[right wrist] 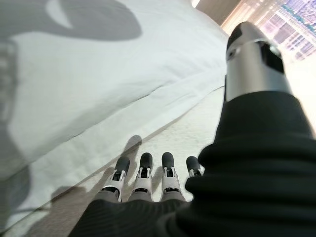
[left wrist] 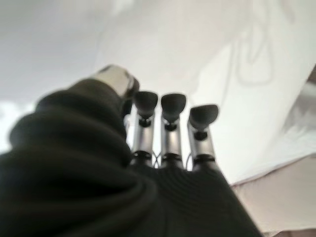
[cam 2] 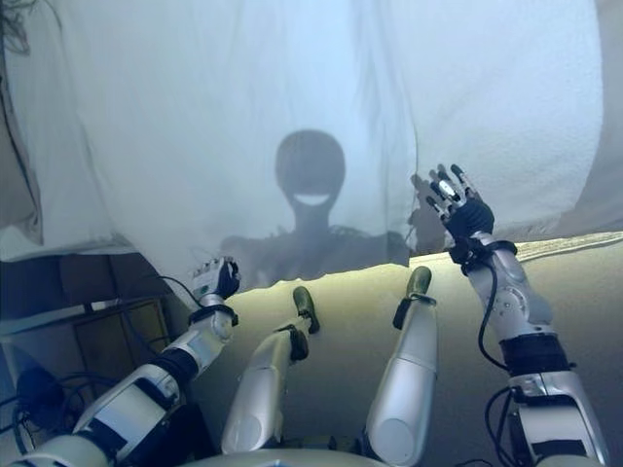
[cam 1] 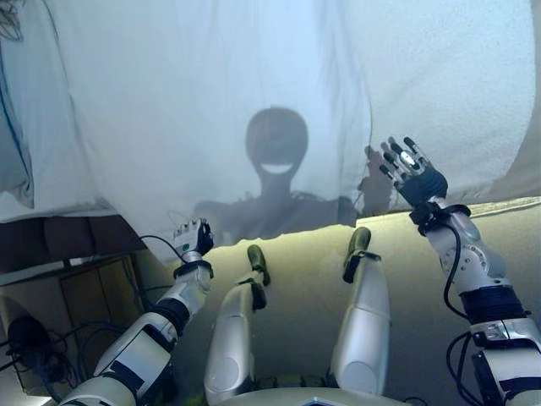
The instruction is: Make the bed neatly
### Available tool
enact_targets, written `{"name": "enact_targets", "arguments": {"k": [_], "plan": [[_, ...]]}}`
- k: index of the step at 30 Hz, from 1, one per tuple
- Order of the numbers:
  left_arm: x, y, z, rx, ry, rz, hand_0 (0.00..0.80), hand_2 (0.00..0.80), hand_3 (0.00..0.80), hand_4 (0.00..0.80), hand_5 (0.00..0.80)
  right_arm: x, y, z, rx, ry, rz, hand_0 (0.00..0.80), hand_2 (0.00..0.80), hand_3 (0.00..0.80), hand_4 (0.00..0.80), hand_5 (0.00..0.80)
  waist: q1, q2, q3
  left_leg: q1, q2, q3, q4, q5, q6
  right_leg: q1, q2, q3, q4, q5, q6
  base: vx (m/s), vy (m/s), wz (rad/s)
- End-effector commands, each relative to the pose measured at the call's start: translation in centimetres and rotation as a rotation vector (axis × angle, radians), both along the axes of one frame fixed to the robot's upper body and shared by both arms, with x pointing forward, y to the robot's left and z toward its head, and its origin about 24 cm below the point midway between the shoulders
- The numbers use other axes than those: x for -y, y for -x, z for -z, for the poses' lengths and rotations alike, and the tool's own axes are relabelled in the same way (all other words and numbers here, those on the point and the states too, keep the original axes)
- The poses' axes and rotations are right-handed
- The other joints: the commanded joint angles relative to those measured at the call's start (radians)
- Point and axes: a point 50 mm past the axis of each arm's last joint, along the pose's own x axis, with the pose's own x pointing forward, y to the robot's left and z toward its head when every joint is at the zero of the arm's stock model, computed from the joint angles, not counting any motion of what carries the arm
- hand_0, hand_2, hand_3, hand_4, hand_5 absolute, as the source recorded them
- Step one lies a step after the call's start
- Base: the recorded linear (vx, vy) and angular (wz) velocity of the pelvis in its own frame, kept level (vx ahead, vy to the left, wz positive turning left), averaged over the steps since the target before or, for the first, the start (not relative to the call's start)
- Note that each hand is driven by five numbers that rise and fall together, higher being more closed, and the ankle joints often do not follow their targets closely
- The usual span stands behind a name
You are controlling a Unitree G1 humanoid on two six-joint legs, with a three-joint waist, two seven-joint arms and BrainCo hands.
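Note:
A white duvet [cam 1: 211,101] lies spread over the bed, and its near edge hangs down over the beige bed side [cam 1: 296,249]. To its right the textured white mattress cover [cam 1: 448,76] is bare. My left hand [cam 1: 193,238] is at the duvet's lower left corner, close to the hanging edge. Its fingers [left wrist: 168,128] are curled closed, with no cloth seen between them and the thumb. My right hand [cam 1: 412,173] is raised over the near edge of the bed by the duvet's right side. It is open with fingers [right wrist: 143,177] spread and holds nothing.
A pale pillow or bunched cloth [cam 1: 13,152] lies at the far left of the bed. Beside the bed, low on the left, stands dark furniture with a wooden panel [cam 1: 93,296].

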Motion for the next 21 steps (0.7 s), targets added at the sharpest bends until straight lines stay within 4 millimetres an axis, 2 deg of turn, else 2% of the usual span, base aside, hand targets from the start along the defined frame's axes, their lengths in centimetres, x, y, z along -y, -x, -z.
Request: {"name": "enact_targets", "arguments": {"k": [1, 7, 10, 12, 13, 14, 15, 17, 21], "plan": [[-2.7, 0.0, -0.4, 0.011, -0.001, -0.100, 0.800, 0.800, 0.800, 0.800, 0.800, -1.7, 0.1, -2.4, 0.165, -0.043, -0.044, 0.000, 0.000, 0.000, 0.000, 0.000, 0.020, -0.055, 0.043, -0.141, 0.058, -0.066, 0.101, 0.091, 0.000, 0.067, -0.038, 0.001, -0.284, 0.329, 0.155, -0.083, -0.086, 0.06], [-4.3, -0.6, -1.0, -0.037, 0.062, -0.162, 0.800, 0.800, 0.800, 0.800, 0.800, -2.5, -0.4, -2.7, 0.194, -0.080, -0.051, 0.000, 0.000, 0.000, 0.000, 0.000, 0.041, -0.087, 0.069, -0.218, 0.069, -0.109, 0.143, 0.094, 0.007, 0.007, -0.025, 0.012, -0.225, 0.324, 0.152, -0.075, -0.096, 0.02], [-4.3, 0.2, 0.1, -0.126, 0.043, -0.144, 0.800, 0.800, 0.800, 0.800, 0.800, -3.2, -0.2, -2.7, 0.216, -0.116, -0.058, 0.000, 0.000, 0.000, 0.000, 0.000, 0.057, -0.110, 0.084, -0.240, 0.071, -0.132, 0.137, 0.099, 0.010, 0.004, -0.010, -0.004, -0.240, 0.335, 0.156, -0.063, -0.170, 0.00], [-4.3, 0.7, 1.1, -0.243, 0.094, -0.133, 0.800, 0.800, 0.800, 0.800, 0.800, -3.4, -0.1, -2.6, 0.223, -0.128, -0.064, 0.000, 0.000, 0.000, 0.000, 0.000, 0.061, -0.118, 0.086, -0.239, 0.076, -0.139, 0.130, 0.101, 0.010, 0.014, -0.005, -0.016, -0.255, 0.339, 0.157, -0.035, -0.111, -0.10], [-3.9, 1.7, 2.7, -0.416, 0.177, -0.110, 0.461, 0.461, 0.461, 0.461, 0.461, -3.5, -0.2, -2.7, 0.230, -0.138, -0.070, 0.000, 0.000, 0.000, 0.000, 0.000, 0.061, -0.124, 0.089, -0.237, 0.080, -0.142, 0.123, 0.104, 0.012, 0.021, -0.001, -0.023, -0.264, 0.343, 0.158, -0.040, -0.091, -0.02], [-3.6, 2.4, 3.8, -0.527, 0.191, -0.097, 0.000, 0.000, 0.000, 0.000, 0.000, -3.6, -0.2, -2.7, 0.237, -0.143, -0.074, 0.000, 0.000, 0.000, 0.000, 0.000, 0.061, -0.126, 0.091, -0.235, 0.081, -0.143, 0.118, 0.108, 0.013, 0.026, 0.003, -0.026, -0.269, 0.345, 0.158, -0.038, -0.065, 0.01], [-3.2, 3.5, 5.0, -0.600, 0.197, -0.094, 0.000, 0.000, 0.000, 0.000, 0.000, -3.7, -0.3, -2.8, 0.240, -0.143, -0.083, 0.000, 0.000, 0.000, 0.000, 0.000, 0.058, -0.128, 0.091, -0.228, 0.082, -0.142, 0.111, 0.110, 0.011, 0.037, 0.007, -0.030, -0.278, 0.346, 0.159, -0.019, -0.016, -0.04], [-3.0, 4.7, 6.1, -0.631, 0.238, -0.135, 0.000, 0.000, 0.000, 0.000, 0.000, -3.8, -0.6, -2.8, 0.240, -0.138, -0.099, 0.000, 0.000, 0.000, 0.000, 0.000, 0.052, -0.127, 0.087, -0.205, 0.081, -0.131, 0.098, 0.111, 0.009, 0.058, 0.010, -0.036, -0.291, 0.343, 0.158, 0.017, 0.040, -0.08], [-3.4, 4.3, 5.9, -0.580, 0.278, -0.192, 0.000, 0.000, 0.000, 0.000, 0.000, -3.6, -1.1, -2.5, 0.214, -0.114, -0.120, 0.000, 0.000, 0.000, 0.000, 0.000, 0.037, -0.115, 0.069, -0.153, 0.080, -0.108, 0.082, 0.114, 0.006, 0.085, 0.000, -0.030, -0.281, 0.322, 0.154, 0.061, 0.093, -0.05]]}}
